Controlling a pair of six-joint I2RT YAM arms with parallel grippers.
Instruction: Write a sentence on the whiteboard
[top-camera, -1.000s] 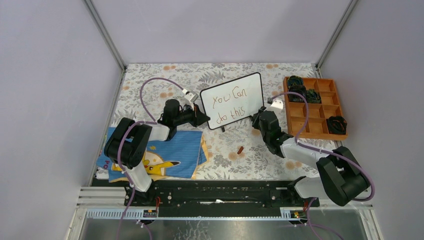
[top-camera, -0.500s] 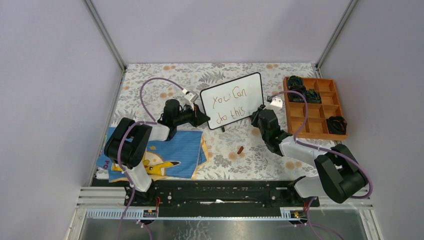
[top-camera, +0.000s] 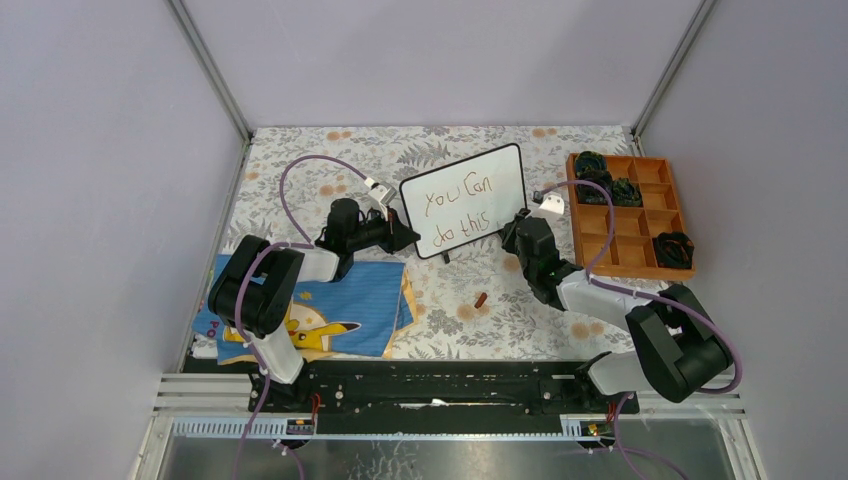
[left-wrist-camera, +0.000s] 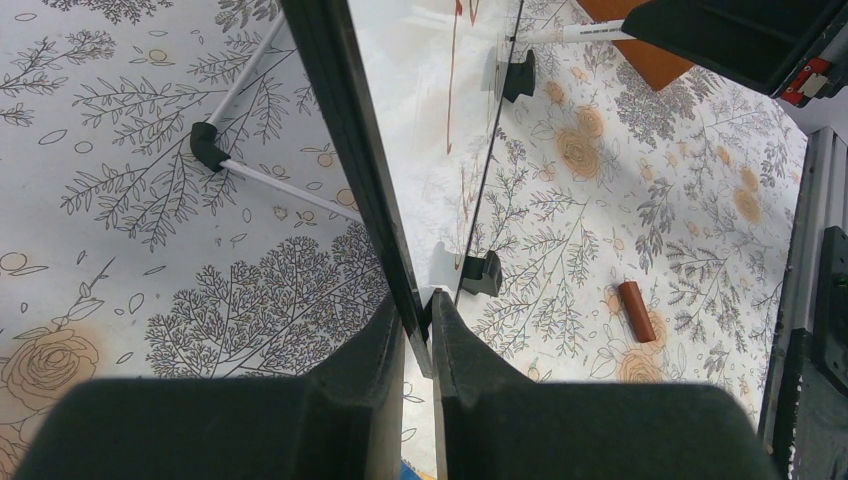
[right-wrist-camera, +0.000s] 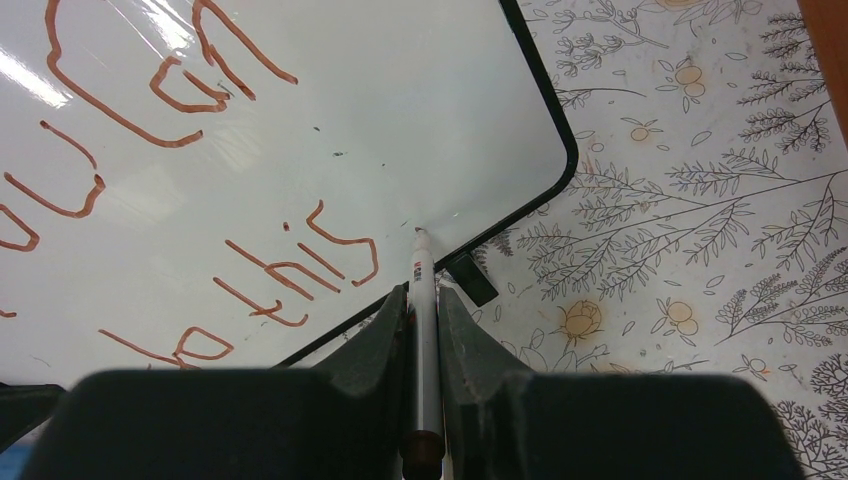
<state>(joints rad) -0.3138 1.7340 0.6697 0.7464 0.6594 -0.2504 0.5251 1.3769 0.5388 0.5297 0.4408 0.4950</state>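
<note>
The whiteboard, on which the sentence "You Can do this" is written in 2 lines, is stood mid-table with its left frame edge clamped by the left gripper, while a marker is pinched by the right gripper, tip at the board's lower right corner.
</note>
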